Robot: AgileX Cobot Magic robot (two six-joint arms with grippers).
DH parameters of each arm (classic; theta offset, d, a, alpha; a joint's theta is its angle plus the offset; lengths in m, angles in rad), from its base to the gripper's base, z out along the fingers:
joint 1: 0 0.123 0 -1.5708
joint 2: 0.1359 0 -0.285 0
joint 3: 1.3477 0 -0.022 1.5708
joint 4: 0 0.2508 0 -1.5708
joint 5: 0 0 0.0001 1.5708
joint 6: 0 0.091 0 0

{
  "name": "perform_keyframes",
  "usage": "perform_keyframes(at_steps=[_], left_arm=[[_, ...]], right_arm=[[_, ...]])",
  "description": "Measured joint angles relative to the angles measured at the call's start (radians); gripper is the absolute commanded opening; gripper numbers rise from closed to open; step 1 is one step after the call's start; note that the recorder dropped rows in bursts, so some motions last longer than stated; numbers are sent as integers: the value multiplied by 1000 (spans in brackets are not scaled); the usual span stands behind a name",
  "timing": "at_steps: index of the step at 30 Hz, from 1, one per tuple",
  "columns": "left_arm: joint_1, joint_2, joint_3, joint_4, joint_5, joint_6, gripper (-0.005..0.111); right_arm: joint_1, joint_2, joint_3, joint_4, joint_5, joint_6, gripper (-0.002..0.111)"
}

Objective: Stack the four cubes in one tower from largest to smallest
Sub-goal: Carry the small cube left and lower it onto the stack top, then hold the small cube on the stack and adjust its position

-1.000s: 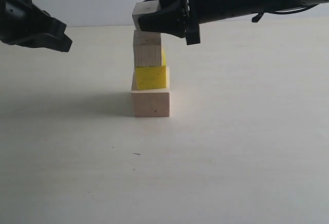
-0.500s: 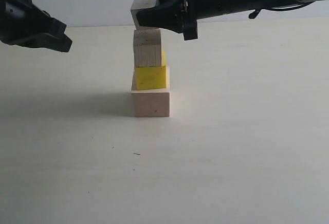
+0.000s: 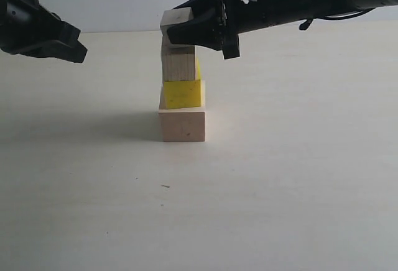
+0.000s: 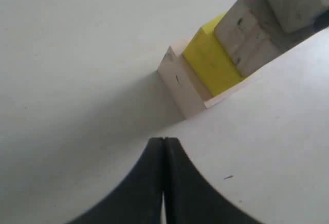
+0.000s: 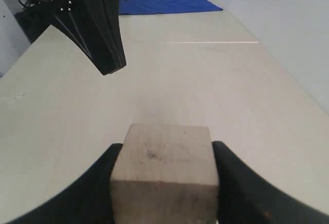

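- On the desk (image 3: 292, 184), mid-scene: large wood cube (image 3: 182, 125) as base, yellow cube (image 3: 184, 94) on top of it, medium wood cube (image 3: 178, 66) on the yellow one.
- Right tool (image 3: 177, 30) reaches in from the right, jaws partly apart and clamped on the small wood cube (image 3: 176, 20).
- Small wood cube sits directly over the medium wood cube; cannot tell whether they touch.
- Left tool (image 4: 163, 143) hangs well left of the large wood cube, above the desk, jaws pressed together, holding nothing.
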Motion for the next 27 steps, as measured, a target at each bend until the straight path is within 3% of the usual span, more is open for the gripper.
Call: perform_keyframes(at_steps=[27], left_arm=[[0,0,0,4,-4,0,0]], right_arm=[[36,10,0,6,0,0,0]])
